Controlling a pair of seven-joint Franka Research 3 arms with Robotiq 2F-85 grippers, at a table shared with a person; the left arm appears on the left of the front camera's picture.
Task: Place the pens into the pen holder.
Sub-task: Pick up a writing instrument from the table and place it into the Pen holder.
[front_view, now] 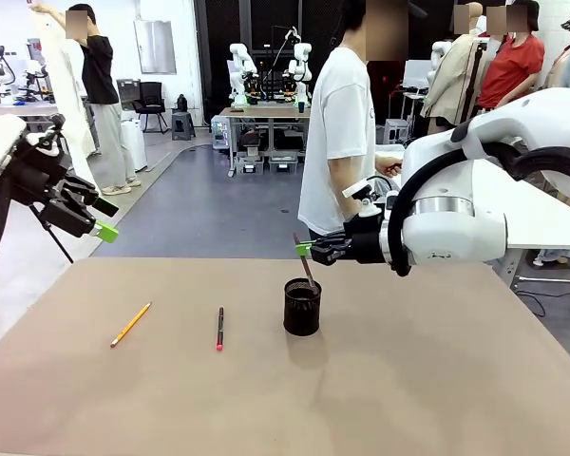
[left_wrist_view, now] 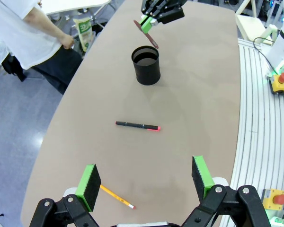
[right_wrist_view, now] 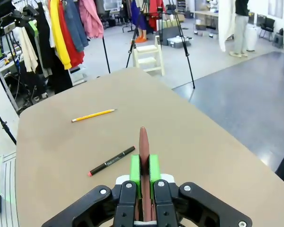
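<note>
Jaws of the left gripper (front_view: 103,218) stand wide apart and hold nothing. It hangs in the air over the table's left part, well above the tabletop, and in the left wrist view its green pads (left_wrist_view: 89,182) frame the brown table (left_wrist_view: 199,109) from above.

Next to the right lies the pencil (front_view: 131,325), yellow-orange, flat on the table and slanted. It is well apart from the left gripper and touches nothing.

Right of the pencil lies the black pen (front_view: 219,329), also flat, with its red tip toward the robot's side. It sits between the pencil and the pen holder (front_view: 302,307), apart from both.

The pen holder is a small black mesh cup standing upright near the middle of the table. From the left wrist camera its inside looks dark, with nothing standing in it (left_wrist_view: 146,65).

Just above the holder is the dark-red pen (front_view: 305,261), tilted, with its lower end at the rim. Whether that end is already inside the cup cannot be told.

The right gripper (front_view: 306,250) is clamped tight on this dark-red pen. In the right wrist view the pen (right_wrist_view: 143,142) sticks out between the two closed green pads (right_wrist_view: 135,166).

A person (front_view: 337,133) in a white shirt stands at the far side of the table.
</note>
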